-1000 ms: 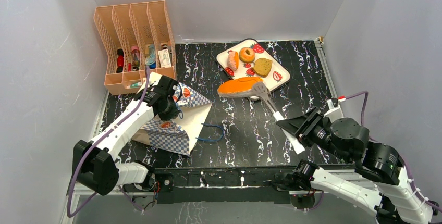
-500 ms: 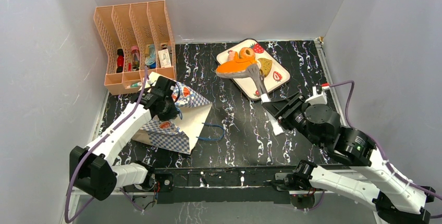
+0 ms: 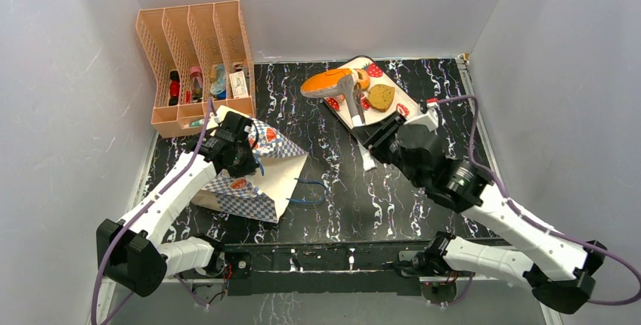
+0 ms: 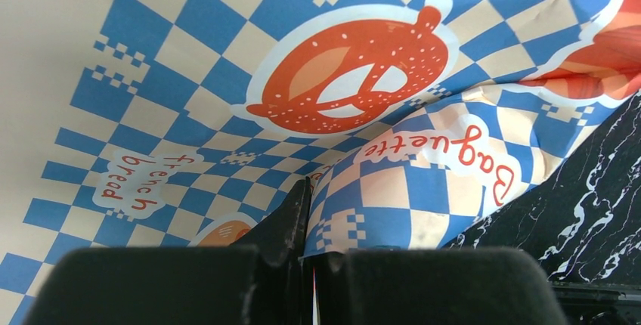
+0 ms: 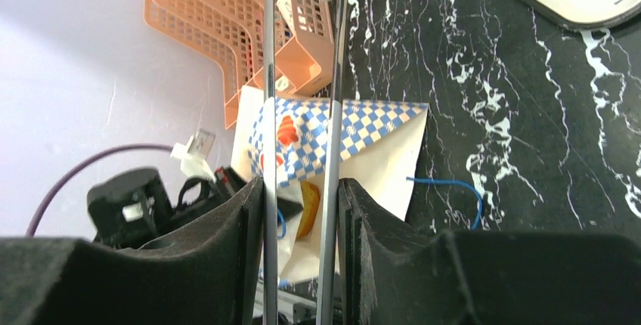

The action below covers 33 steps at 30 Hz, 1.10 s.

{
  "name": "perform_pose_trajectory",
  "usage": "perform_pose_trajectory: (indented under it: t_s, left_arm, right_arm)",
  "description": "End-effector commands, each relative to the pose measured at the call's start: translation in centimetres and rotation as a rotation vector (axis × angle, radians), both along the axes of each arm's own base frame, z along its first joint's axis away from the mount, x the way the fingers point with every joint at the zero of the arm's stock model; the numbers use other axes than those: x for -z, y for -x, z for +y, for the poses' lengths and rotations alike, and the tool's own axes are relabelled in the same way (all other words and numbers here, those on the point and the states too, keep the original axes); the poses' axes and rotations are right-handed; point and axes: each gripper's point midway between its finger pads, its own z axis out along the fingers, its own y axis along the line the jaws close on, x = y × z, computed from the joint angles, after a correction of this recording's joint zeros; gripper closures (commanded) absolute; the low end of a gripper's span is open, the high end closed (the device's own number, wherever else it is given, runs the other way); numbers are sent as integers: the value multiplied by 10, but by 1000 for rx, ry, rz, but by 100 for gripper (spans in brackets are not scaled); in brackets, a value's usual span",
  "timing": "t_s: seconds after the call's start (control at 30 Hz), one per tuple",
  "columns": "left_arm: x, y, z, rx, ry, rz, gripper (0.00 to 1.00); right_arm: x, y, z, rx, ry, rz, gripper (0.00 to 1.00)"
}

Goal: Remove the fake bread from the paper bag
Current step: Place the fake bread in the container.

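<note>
The paper bag (image 3: pixel 266 177) lies on its side at the left of the table, mouth towards the right. My left gripper (image 3: pixel 236 151) is shut on the bag's upper edge; the left wrist view shows the chequered paper (image 4: pixel 355 83) pinched between the fingers of the gripper (image 4: pixel 308 189). My right gripper (image 3: pixel 370 142) is shut on metal tongs (image 3: pixel 352 104) that hold the long orange loaf (image 3: pixel 326 82) above the strawberry-print tray (image 3: pixel 413 103). A ring donut (image 3: pixel 364 77) and the toast slice (image 3: pixel 380 97) lie on the tray. The right wrist view shows the tong arms (image 5: pixel 332 113) between the fingers of the gripper (image 5: pixel 301 189) and an orange piece (image 5: pixel 308 208) at the bag's mouth.
A peach file rack (image 3: pixel 195 60) holding small items stands at the back left, close behind the bag. A blue cord handle (image 3: pixel 308 189) trails on the table right of the bag. White walls enclose the table on three sides.
My right arm has carried the loaf in the tongs back and to the left, from in front of the tray to above it. My left gripper keeps its hold on the bag.
</note>
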Motion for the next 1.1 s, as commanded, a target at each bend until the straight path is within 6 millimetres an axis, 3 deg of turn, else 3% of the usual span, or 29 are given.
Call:
perform_pose_trajectory:
  t_s: [0.0,0.2,0.4,0.6,1.07]
  left_arm:
    - [-15,7,-4,39,34,-6,100]
    - [-20,11,-3,46,42,-13,100]
    - [-23,15,1,46,32,-22,100]
    - [-23,15,1,50,33,-16,100]
    - [-23,9,-2,69,20,16,100]
  right_arm:
    - [-61,-41,-1,19,-165,-147,100]
    - [-63,-85,-30,59,-196,-160,100]
    - [-47,-104,-67,97,-286,-135,100]
    - [-21,-104,-86,131,-343,-111,100]
    - [61,-88,-92,159,-326,-22,100]
